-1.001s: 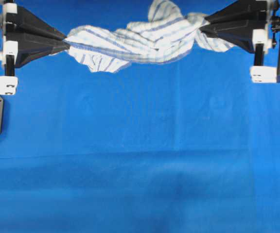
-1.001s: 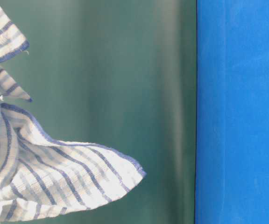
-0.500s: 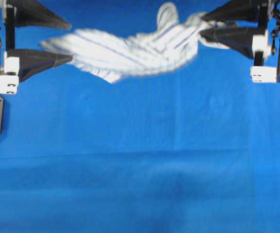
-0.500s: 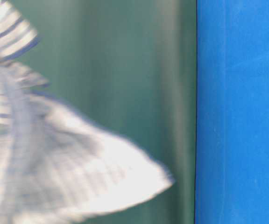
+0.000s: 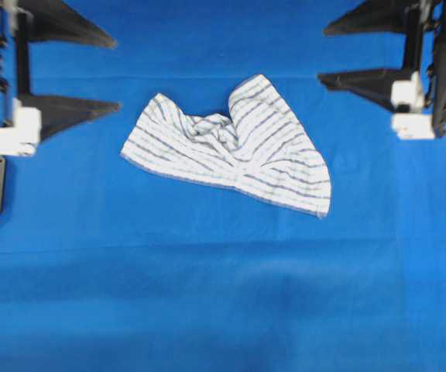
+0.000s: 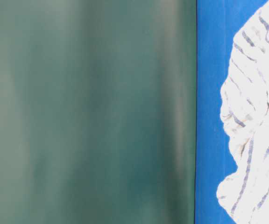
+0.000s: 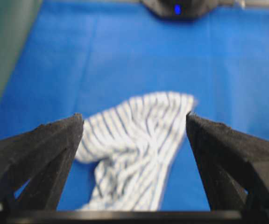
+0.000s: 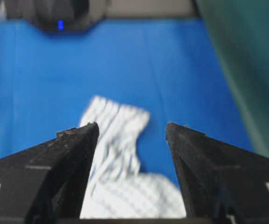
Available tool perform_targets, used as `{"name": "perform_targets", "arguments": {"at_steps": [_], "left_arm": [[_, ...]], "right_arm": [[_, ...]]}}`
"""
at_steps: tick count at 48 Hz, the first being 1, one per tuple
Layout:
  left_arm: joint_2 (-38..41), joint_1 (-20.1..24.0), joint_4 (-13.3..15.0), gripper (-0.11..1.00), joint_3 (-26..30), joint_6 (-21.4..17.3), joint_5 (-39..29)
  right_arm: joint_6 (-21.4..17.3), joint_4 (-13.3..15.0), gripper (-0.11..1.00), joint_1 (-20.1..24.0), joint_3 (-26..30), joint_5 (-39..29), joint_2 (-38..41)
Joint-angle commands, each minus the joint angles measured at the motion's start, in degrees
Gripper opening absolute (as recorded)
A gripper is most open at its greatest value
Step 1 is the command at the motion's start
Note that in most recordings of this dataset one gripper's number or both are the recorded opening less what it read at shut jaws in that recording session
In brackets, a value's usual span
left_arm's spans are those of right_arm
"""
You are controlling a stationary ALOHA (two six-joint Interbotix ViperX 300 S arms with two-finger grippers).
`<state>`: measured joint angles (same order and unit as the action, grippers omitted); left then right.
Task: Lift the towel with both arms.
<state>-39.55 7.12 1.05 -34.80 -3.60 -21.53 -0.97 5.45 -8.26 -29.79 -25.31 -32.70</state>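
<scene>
Currently both the left gripper (image 5: 114,74) and the right gripper (image 5: 322,56) are spread and empty; the towel (image 5: 231,147), upper centre, looks limp and light, so pinch its left and right edges.

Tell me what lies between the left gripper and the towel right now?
Only bare blue tablecloth. In the overhead view the open left gripper is apart from the crumpled towel, nothing between.

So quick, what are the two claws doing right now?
Left gripper: open, holding nothing.
Right gripper: open, holding nothing.
</scene>
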Motion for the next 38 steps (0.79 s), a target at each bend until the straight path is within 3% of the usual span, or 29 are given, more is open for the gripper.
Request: {"name": "perform_targets", "arguments": {"at_steps": [1, 21, 38], "left_arm": [[1.4, -0.2, 0.0, 0.90, -1.4, 0.2, 1.8], [9.9, -0.3, 0.0, 0.90, -10.6, 0.3, 9.8], [20.7, -1.1, 0.0, 0.90, -16.7, 0.5, 18.3]], "right_arm": [[-0.9, -0.6, 0.63, 0.0, -1.6, 0.3, 0.3], [-4.6, -0.8, 0.63, 3.1, -9.4, 0.4, 7.1], [-7.2, -0.8, 0.63, 5.6, -12.4, 6.2, 17.3]]}}
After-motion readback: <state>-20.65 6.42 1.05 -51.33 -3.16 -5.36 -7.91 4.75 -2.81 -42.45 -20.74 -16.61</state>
